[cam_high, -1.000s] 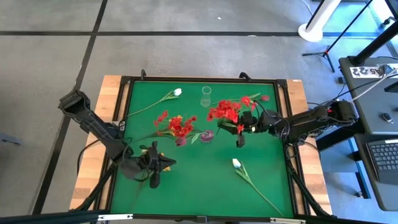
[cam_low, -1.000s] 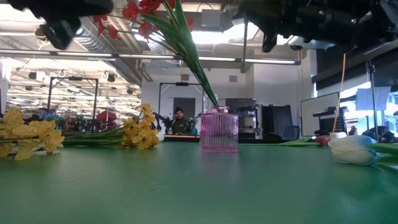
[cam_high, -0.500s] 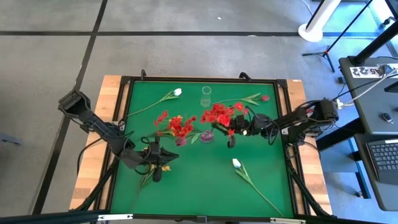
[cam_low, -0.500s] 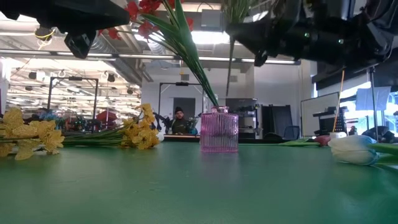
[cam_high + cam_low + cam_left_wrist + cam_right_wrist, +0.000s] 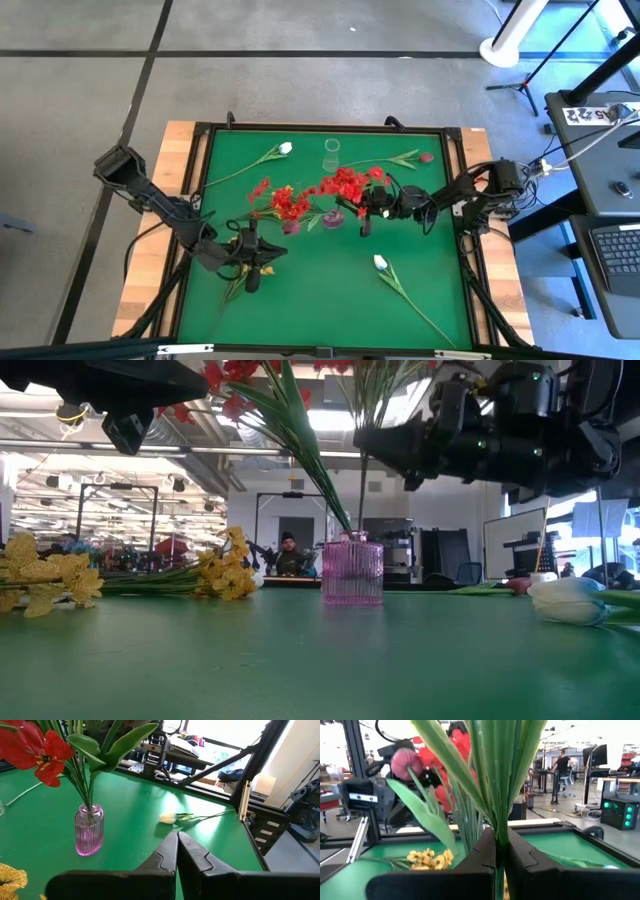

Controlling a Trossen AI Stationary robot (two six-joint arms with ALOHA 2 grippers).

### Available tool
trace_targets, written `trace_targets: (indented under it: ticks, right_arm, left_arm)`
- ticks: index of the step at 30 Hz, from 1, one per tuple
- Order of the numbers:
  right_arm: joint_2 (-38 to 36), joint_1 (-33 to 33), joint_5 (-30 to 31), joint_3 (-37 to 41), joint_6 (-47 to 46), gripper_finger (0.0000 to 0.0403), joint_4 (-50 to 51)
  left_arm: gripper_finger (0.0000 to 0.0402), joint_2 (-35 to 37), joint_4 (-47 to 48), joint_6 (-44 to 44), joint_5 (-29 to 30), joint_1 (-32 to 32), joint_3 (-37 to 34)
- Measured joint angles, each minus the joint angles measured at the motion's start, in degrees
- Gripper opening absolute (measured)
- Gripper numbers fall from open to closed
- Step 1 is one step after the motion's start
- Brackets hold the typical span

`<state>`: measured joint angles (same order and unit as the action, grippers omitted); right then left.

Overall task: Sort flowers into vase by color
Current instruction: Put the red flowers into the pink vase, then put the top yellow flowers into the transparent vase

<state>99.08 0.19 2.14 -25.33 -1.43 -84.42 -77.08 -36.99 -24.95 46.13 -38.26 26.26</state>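
The right gripper hung above the middle of the green table, its dark fingers clamped on the green stem of a red-blossomed flower cluster held upright with its stem end in the mouth of the ribbed pink glass vase. That vase already carried a leaning bunch of red flowers. The left gripper hovered near the table's left edge over the yellow-orange blossom clusters lying there, its fingers pressed together with nothing between them. A small clear glass vase stood close to the far edge. One white tulip bud lay toward the far left corner, another white tulip toward the near right corner, and a dark red tulip bud near the far right corner. A person sat far behind the table.
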Motion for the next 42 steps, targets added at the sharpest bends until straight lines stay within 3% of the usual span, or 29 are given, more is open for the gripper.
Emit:
trace_targets:
  ticks: [5,25,42]
  right_arm:
    - [0.9,0.0,0.5,0.0,0.1,0.0022,1.9]
    - [0.5,0.2,0.3,0.0,0.2,0.0178,8.3]
    - [-21.7,0.2,3.9,0.0,0.4,0.0234,42.7]
  left_arm:
    - [0.0000,0.0,0.0,0.0,0.0,0.0,0.0]
    - [0.0000,0.0,0.1,-0.6,1.3,0.0,0.0]
    - [0.0000,0.0,0.6,0.1,2.8,-0.4,0.0]
